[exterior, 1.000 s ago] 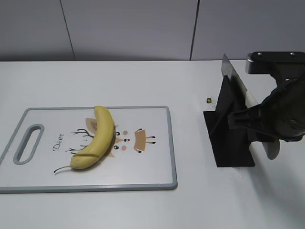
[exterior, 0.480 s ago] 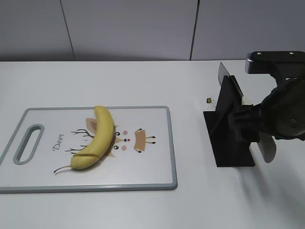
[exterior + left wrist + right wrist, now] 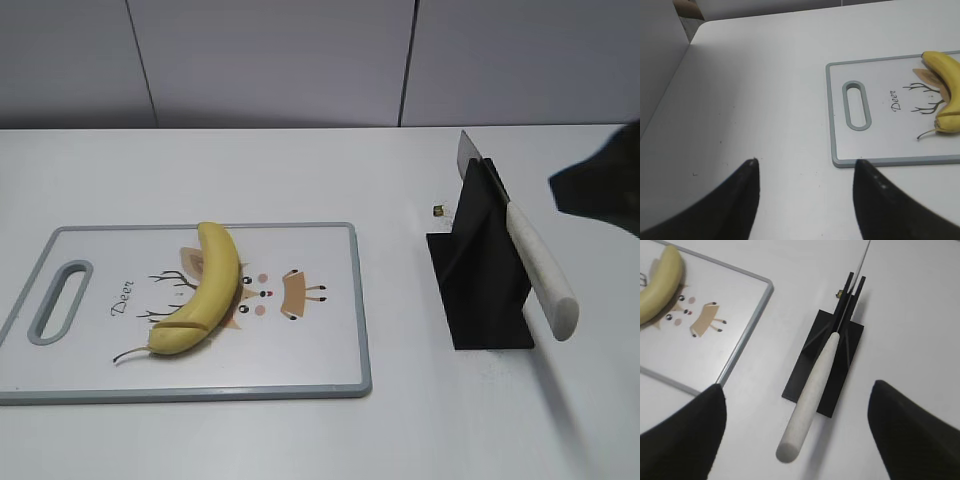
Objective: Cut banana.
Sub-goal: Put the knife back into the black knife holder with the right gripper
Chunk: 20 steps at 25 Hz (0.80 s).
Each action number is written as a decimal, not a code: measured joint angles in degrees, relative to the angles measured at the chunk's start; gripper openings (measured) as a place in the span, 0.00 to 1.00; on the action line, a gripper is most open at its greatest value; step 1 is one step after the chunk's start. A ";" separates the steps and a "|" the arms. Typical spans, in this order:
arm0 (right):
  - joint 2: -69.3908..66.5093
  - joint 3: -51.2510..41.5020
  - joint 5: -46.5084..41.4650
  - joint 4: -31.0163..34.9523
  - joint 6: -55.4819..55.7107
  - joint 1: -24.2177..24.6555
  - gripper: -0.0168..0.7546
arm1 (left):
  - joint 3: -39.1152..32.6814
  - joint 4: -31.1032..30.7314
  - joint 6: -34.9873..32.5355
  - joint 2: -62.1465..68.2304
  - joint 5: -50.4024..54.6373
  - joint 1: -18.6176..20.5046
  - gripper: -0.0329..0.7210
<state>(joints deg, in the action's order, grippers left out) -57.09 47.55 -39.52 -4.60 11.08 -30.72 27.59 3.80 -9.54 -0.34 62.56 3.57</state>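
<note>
The yellow banana [image 3: 200, 290] lies on the white cutting board [image 3: 310, 360] with a cut line across it near its stem end. It also shows in the left wrist view [image 3: 949, 92] and the right wrist view [image 3: 657, 287]. A knife with a cream handle [image 3: 540, 270] rests in a black stand [image 3: 480, 270], handle sticking out toward the front; it shows in the right wrist view [image 3: 812, 385] too. My right gripper [image 3: 797, 395] is open and empty, raised above the knife handle. My left gripper [image 3: 805, 162] is open and empty over bare table, left of the board.
The cutting board [image 3: 880, 145] has a grey rim and a handle slot [image 3: 856, 105] at its left end. A small yellowish speck [image 3: 438, 210] lies on the table beside the stand. Grey wall panels stand behind the white table.
My right gripper let go of the knife handle and pulled up and back to the right. The knife stays seated in its stand. The banana and board have not moved.
</note>
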 joint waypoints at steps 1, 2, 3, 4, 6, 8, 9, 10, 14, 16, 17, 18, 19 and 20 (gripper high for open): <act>2.95 -0.50 -1.08 1.31 -2.84 0.00 0.89 | 0.00 0.00 0.00 0.00 0.00 0.00 0.81; 5.92 -1.47 -2.38 2.90 -6.05 0.00 0.89 | 0.00 0.00 0.00 0.00 0.00 0.00 0.81; 8.84 -2.59 -3.13 4.60 -8.85 0.00 0.88 | 0.00 0.00 0.00 0.00 0.00 0.00 0.80; 11.32 -4.24 -4.02 5.78 -11.08 0.00 0.88 | 0.00 0.00 0.00 0.00 0.00 0.00 0.80; 17.23 -8.01 -5.42 8.67 -14.86 0.00 0.87 | 0.00 0.00 0.05 0.00 0.00 0.00 0.80; 22.72 -11.34 -7.44 10.33 -17.22 0.00 0.86 | 0.00 0.00 0.05 0.00 0.00 0.00 0.80; 25.55 -13.05 -8.56 10.74 -17.89 0.00 0.85 | 0.00 0.00 0.05 0.00 0.00 0.00 0.80; 28.30 -14.29 -9.66 11.01 -18.44 0.00 0.84 | 0.00 0.00 0.05 0.00 0.00 0.00 0.79; 37.19 -17.24 -13.51 11.26 -18.98 0.00 0.80 | 0.00 0.00 0.05 0.00 0.00 0.00 0.79; 40.90 -17.30 -13.70 11.31 -18.98 0.00 0.79 | 0.00 0.00 0.05 0.00 0.00 0.00 0.79; 42.42 -17.30 -13.88 11.31 -19.00 0.00 0.79 | 0.00 0.00 0.05 0.00 0.00 0.00 0.79; 43.52 -17.30 -14.58 11.31 -19.00 0.00 0.79 | 0.00 0.00 0.05 0.00 0.00 0.00 0.79; 44.61 -17.30 -15.46 11.31 -19.00 0.00 0.79 | 0.00 0.00 0.05 0.00 0.00 0.00 0.79; 45.46 -17.36 -16.93 11.31 -19.00 0.00 0.79 | 0.00 0.00 0.05 0.00 0.00 0.00 0.79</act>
<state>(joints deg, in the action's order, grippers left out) -11.63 30.19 -56.45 6.71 -7.91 -30.72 27.59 3.80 -9.49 -0.34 62.56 3.57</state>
